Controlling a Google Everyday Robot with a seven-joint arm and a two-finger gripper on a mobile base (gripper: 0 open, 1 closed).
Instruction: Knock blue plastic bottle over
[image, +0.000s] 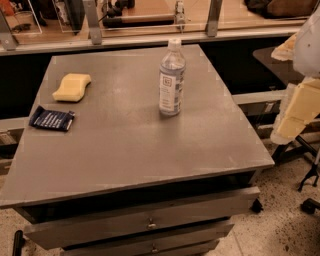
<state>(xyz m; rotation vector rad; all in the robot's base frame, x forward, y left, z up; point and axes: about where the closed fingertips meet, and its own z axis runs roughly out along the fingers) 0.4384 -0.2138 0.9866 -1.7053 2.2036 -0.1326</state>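
Observation:
The blue plastic bottle stands upright on the grey table, a little right of centre towards the back. It is clear and bluish, with a white cap and a white-and-blue label. My gripper shows as a cream-coloured piece at the right edge of the view, off the table's right side and well apart from the bottle. It holds nothing that I can see.
A yellow sponge lies at the table's back left. A dark blue packet lies near the left edge. Drawers sit below the tabletop. A railing runs behind the table. Black stand legs are at the right.

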